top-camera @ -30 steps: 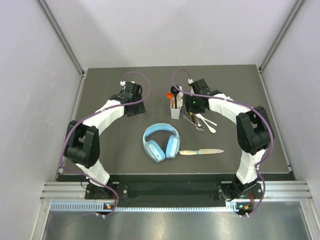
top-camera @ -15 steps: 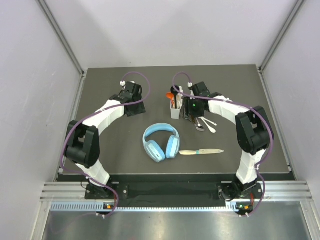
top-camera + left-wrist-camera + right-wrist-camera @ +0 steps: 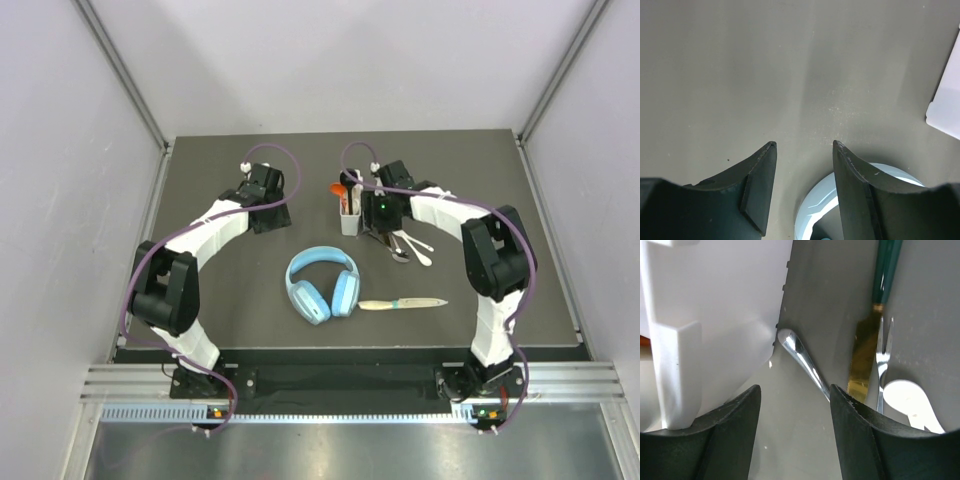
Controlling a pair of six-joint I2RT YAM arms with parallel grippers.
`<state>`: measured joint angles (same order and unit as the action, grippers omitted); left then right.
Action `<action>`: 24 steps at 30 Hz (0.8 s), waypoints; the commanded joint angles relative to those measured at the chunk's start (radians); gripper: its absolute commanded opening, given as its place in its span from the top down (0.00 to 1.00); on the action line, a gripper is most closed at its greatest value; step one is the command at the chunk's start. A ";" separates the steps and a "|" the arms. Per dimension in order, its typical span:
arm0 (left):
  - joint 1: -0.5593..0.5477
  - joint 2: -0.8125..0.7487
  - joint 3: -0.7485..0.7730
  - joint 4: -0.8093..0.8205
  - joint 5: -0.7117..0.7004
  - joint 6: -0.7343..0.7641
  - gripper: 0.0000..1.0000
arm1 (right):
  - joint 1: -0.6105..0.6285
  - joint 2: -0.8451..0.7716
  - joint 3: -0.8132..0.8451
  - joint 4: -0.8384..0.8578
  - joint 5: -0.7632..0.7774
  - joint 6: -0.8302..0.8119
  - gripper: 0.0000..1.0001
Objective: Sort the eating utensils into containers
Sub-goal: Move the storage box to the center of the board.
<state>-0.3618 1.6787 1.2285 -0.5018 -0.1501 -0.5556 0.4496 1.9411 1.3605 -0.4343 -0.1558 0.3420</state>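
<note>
**Handling Notes: Loose Cutlery Beside the Caddy**

**Location.** The white caddy (image 3: 350,218) stands near the middle of the table (image 3: 740,60), with an orange-red spoon (image 3: 342,190) standing in it. A small cluster of loose pieces lies just to its right. The right wrist view shows four of them:
- a polished metal handle (image 3: 802,362), its tip close against the caddy wall
- a gold blade on a green handle (image 3: 863,357)
- a fork (image 3: 883,347)
- a white spoon (image 3: 907,400)

A wooden-handled knife (image 3: 400,303) lies well apart from these, beside the light-blue headphones (image 3: 322,283).

**Grippers.** The right gripper (image 3: 795,390) hovers low over the cluster, jaws apart, with nothing between them. The left gripper (image 3: 805,145) hangs over bare table, jaws apart and empty.

**Handling.** All the pieces are probably light and rigid.
- **Metal handle:** It looks slim, smooth and likely slippery. It lies flat, so the fingers should straddle it across its width at mid-shaft, clear of the caddy wall.
- **Crowding:** The pieces lie close together, so a careless closure could catch the gold blade as well.
- **White spoon:** It appears to be thin plastic and may flex, so take it by the handle, not the bowl.
</note>
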 commanded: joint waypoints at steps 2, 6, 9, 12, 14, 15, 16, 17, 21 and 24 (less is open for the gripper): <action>0.001 0.001 0.019 -0.020 -0.016 0.003 0.46 | 0.011 0.050 0.089 0.023 -0.013 0.012 0.43; 0.001 0.001 0.025 -0.029 -0.023 0.010 0.46 | 0.011 0.076 0.120 0.022 -0.025 0.022 0.43; 0.001 0.001 0.029 -0.030 -0.026 0.011 0.46 | 0.015 0.096 0.135 0.025 -0.034 0.023 0.43; 0.001 0.004 0.038 -0.040 -0.029 0.013 0.46 | 0.023 0.117 0.166 0.010 -0.042 0.022 0.43; 0.001 0.007 0.046 -0.038 -0.031 0.017 0.46 | 0.026 0.127 0.184 -0.001 -0.047 0.020 0.43; 0.001 0.007 0.048 -0.040 -0.034 0.017 0.46 | 0.027 0.125 0.189 -0.004 -0.048 0.022 0.43; 0.001 0.010 0.051 -0.040 -0.034 0.017 0.46 | 0.027 0.122 0.192 -0.007 -0.045 0.022 0.43; 0.003 0.012 0.054 -0.041 -0.034 0.019 0.46 | 0.027 0.116 0.187 -0.007 -0.042 0.026 0.43; 0.001 0.016 0.055 -0.040 -0.034 0.011 0.46 | 0.024 0.046 0.152 0.000 -0.004 0.028 0.43; 0.001 0.016 0.048 -0.037 -0.032 0.011 0.46 | 0.015 -0.017 0.100 0.029 0.021 0.037 0.43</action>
<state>-0.3618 1.6901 1.2510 -0.5426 -0.1726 -0.5480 0.4629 2.0468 1.4979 -0.4320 -0.1745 0.3634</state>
